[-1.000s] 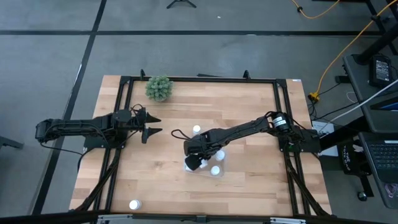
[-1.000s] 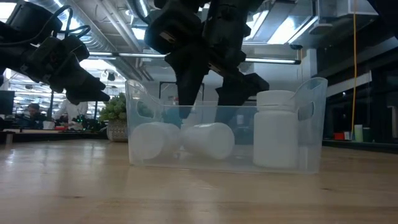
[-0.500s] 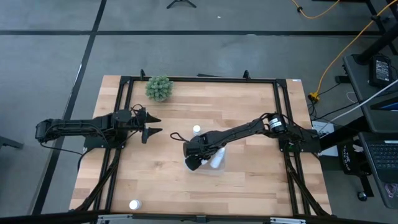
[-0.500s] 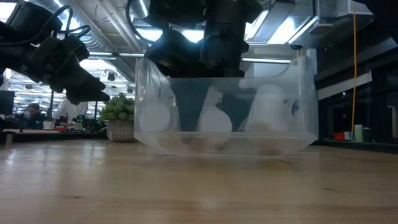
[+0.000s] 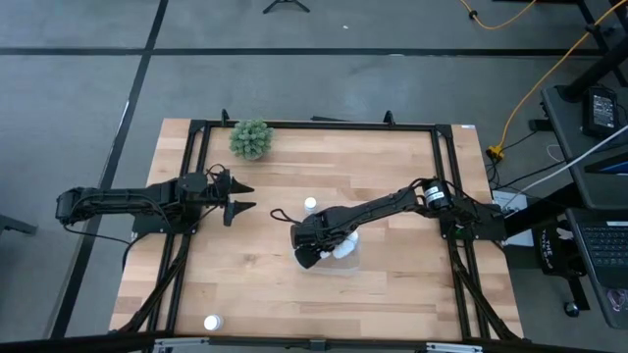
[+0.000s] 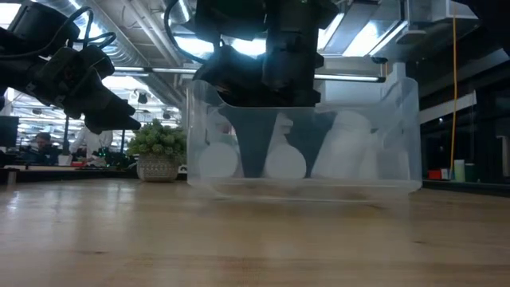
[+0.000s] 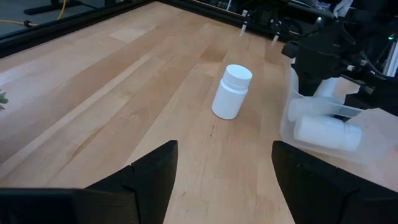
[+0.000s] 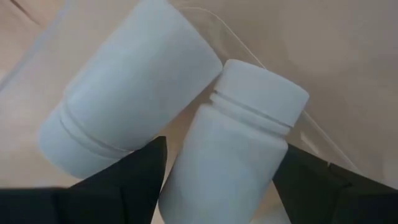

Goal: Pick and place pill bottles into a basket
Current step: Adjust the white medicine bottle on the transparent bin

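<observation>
The basket, a clear shallow tray, sits at mid-table with white pill bottles in it. One bottle lies on its side and another leans. My right gripper reaches down into the basket, open around a pill bottle. One more bottle stands upright on the table just beyond the basket, and another stands near the front edge. My left gripper waits open at the table's left, nothing between its fingers. My right gripper has the bottle's body between its two open fingers, well back from the cap. The fingers come from above, pointing steeply down along the bottle. The bottle rests inside the basket beside the lying bottle.
A green bushy plant in a pot stands at the far left of the table. A black frame rail runs around the tabletop. Bare wood lies between my left gripper and the basket and along the near side.
My right gripper has gone down into the basket, still open. The basket has shifted on the table, and the bottles in it have been jostled: the one that stood upright at its end now leans.
</observation>
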Robot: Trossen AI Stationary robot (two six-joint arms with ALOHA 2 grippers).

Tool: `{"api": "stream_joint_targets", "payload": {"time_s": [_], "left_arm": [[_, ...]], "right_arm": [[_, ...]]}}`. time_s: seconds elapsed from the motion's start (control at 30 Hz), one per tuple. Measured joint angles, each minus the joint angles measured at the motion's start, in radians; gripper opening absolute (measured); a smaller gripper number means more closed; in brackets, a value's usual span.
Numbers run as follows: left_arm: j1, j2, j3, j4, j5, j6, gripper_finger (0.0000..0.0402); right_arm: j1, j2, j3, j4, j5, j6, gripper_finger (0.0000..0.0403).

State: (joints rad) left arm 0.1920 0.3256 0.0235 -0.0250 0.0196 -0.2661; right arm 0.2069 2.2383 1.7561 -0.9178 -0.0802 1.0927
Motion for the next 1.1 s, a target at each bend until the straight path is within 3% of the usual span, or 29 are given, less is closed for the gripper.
{"api": "stream_joint_targets", "payload": {"time_s": [0.47,0.9,1.1], "left_arm": [[0.000,0.000,0.000,0.000,0.000,0.000,0.0253],[0.000,0.000,0.000,0.001,0.000,0.000,0.0253],[0.000,0.000,0.000,0.002,0.000,0.000,0.0253]], "right_arm": [[0.027,0.000,-0.001,-0.012,0.003,0.002,0.0269],[0.027,0.000,-0.001,-0.012,-0.001,-0.030,0.0189],[0.027,0.000,-0.001,-0.010,-0.001,-0.048,0.0186]]}}
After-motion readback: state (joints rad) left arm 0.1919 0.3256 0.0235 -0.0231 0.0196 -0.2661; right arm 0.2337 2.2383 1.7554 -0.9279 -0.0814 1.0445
